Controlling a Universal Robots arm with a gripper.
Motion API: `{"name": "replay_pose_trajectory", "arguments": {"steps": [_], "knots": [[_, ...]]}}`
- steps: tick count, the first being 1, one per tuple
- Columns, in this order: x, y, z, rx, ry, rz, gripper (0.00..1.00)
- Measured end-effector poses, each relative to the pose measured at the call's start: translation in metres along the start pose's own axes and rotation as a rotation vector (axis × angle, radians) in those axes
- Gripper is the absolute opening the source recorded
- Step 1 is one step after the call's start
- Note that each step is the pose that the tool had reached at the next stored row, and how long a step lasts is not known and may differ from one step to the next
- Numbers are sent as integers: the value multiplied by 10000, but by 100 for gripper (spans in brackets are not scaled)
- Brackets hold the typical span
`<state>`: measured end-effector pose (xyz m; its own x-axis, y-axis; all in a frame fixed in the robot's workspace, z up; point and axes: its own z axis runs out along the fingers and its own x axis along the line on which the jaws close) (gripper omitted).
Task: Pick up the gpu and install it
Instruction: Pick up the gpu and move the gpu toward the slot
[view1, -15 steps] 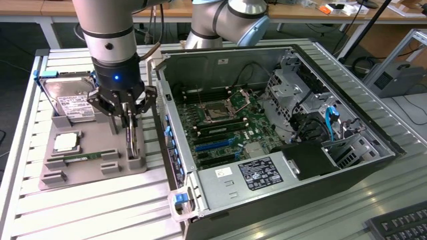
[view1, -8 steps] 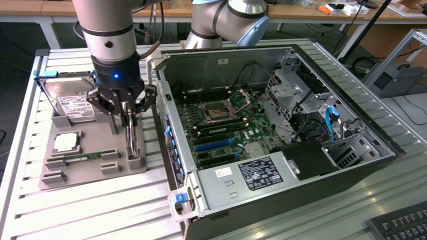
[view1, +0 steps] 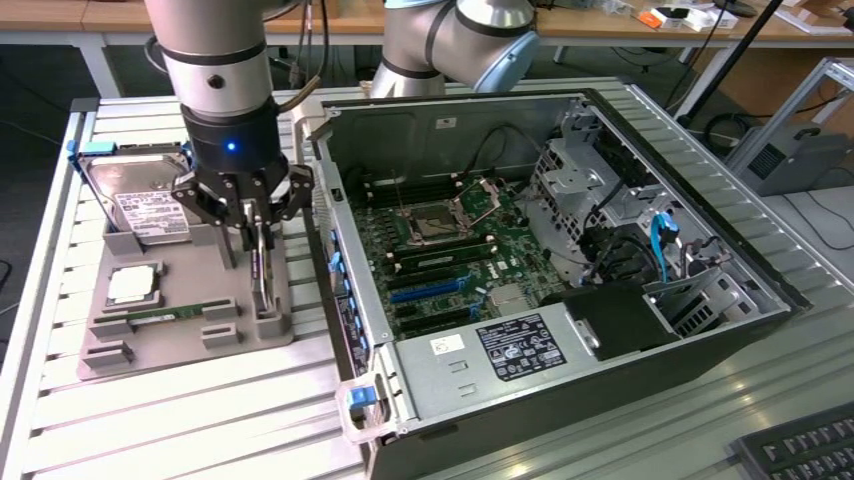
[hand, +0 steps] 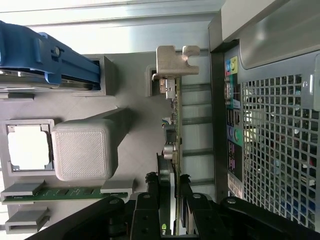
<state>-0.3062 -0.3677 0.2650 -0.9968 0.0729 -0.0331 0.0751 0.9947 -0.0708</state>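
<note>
Beside the case (view1: 627, 400), on the grey tray (view1: 187, 345), the hand (hand: 169, 180) grips the gpu (hand: 176, 132).

One end of the gpu (hand: 176, 125) is hidden by the hand (hand: 168, 178); near the gpu, the hard drive caddy (hand: 30, 52) is cut off at the edge.

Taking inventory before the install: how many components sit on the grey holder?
4: hard drive at the back, CPU before it, RAM stick in front, gpu upright beside the computer case.
</note>
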Motion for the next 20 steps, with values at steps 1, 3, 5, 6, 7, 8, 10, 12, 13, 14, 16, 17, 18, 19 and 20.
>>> {"name": "replay_pose_trajectory", "arguments": {"steps": [1, 3, 5, 6, 7, 8, 10, 12, 13, 14, 16, 17, 18, 19, 20], "knots": [[0, 0, -6, 0, 0, 0, 27], [-1, -1, -17, 0, 0, 0, 27], [-1, -2, -30, 0, 0, 0, 27], [-1, -2, -34, 0, 0, 0, 27], [-1, -3, -38, 0, 0, 0, 27], [-1, -3, -43, 0, 1, 0, 27], [-2, -4, -54, 0, 0, -1, 27], [-2, -5, -65, 0, 0, 1, 27], [-2, -5, -70, 0, -1, 0, 27], [-3, -5, -76, 0, -1, 0, 27], [-3, -6, -88, 0, 0, 0, 27], [-3, -7, -94, 0, 0, 0, 27], [-4, -7, -99, 0, -1, -1, 27], [-4, -7, -105, 0, -1, 0, 27], [-4, -8, -109, -1, -1, 0, 27]]}}
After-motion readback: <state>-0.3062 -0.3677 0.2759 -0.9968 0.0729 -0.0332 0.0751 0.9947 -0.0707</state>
